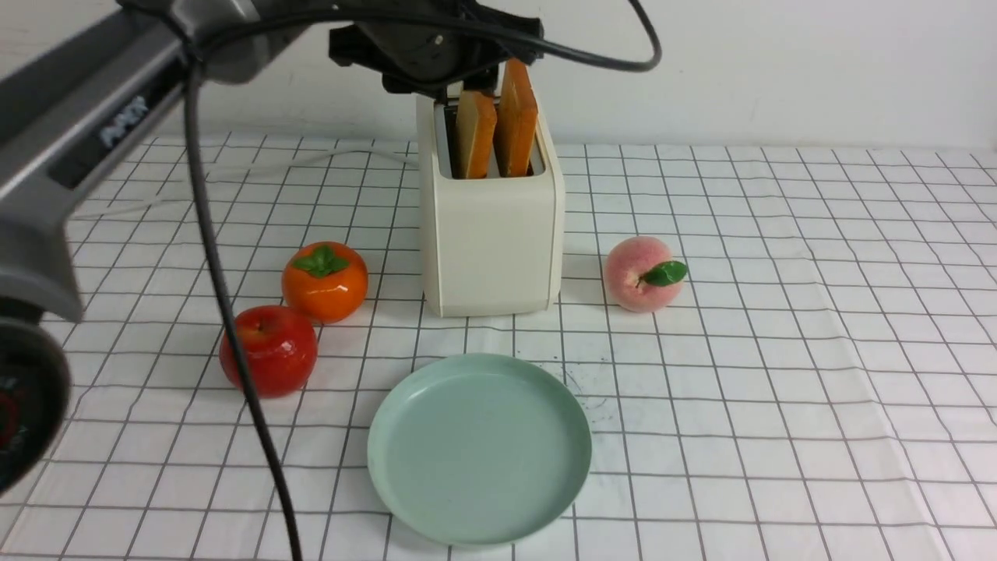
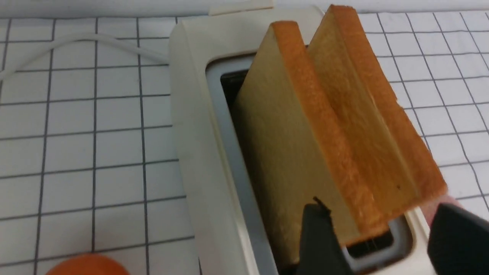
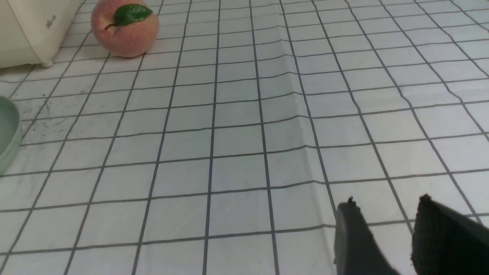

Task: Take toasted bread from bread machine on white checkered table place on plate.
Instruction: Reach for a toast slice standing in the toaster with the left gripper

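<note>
Golden toast [image 1: 516,117] — both slices — is sitting in the toaster [image 1: 491,241], plate [image 1: 479,448] lying bare; left gripper [image 2: 382,208] is hovering, jaws apart above the slices, right gripper [image 3: 386,206] parted, empty.

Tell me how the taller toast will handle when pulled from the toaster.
The taller toast stands straight, unsagging: probably stiff. Its rough crust likely grips well but may crumble under a hard pinch. Tilted in its slot, it might snag and rock the toaster.
</note>
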Tool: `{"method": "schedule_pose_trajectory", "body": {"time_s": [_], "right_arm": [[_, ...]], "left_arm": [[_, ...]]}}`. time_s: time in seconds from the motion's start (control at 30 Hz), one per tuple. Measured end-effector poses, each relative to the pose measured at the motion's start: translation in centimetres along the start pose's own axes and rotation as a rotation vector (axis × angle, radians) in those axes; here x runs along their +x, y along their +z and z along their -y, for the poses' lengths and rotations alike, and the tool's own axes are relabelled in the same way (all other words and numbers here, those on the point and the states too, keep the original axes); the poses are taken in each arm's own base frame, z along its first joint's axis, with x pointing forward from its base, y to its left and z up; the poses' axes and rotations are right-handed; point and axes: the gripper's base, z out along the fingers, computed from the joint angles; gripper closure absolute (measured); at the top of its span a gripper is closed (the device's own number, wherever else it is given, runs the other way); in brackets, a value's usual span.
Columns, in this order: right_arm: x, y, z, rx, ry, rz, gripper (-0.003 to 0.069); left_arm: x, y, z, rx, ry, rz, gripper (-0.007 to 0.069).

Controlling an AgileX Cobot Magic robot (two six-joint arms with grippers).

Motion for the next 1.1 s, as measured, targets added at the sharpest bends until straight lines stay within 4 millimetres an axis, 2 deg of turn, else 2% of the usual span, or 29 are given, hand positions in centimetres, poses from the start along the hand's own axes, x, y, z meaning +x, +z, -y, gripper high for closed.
{"method": "schedule_pose_trajectory", "body": {"time_s": [0.1,0.2,0.5,0.73,0.87,1.03,1.1], "right_arm": [[0.0,0.0,0.0,0.0,0.0,0.0,0.0419],[0.0,0.0,0.0,0.0,0.0,0.0,0.0419],[0.0,0.0,0.0,0.0,0.0,0.0,0.0419],[0.0,0.0,0.0,0.0,0.0,0.0,0.0419],[0.0,0.0,0.0,0.0,0.0,0.0,0.0419],[0.0,0.0,0.0,0.0,0.0,0.0,0.0419],[0.0,0.0,0.0,0.0,0.0,0.0,0.0419]], "left_arm": [[0.2,1.8,0.0,-0.004,0.006,0.034,0.0188],[0.5,2.9,-0.2,-0.028,0.015,0.055,0.0187],[0.6,4.5,-0.3,-0.031,-0.019,0.12,0.0211],[1.8,6.4,-0.4,-0.042,-0.014,0.088,0.0218],[1.9,6.5,-0.4,-0.043,-0.005,0.092,0.0286],[1.6,6.4,-0.6,-0.068,0.029,0.108,0.0505],[1.6,6.4,-0.6,-0.076,0.037,0.109,0.0552]]}}
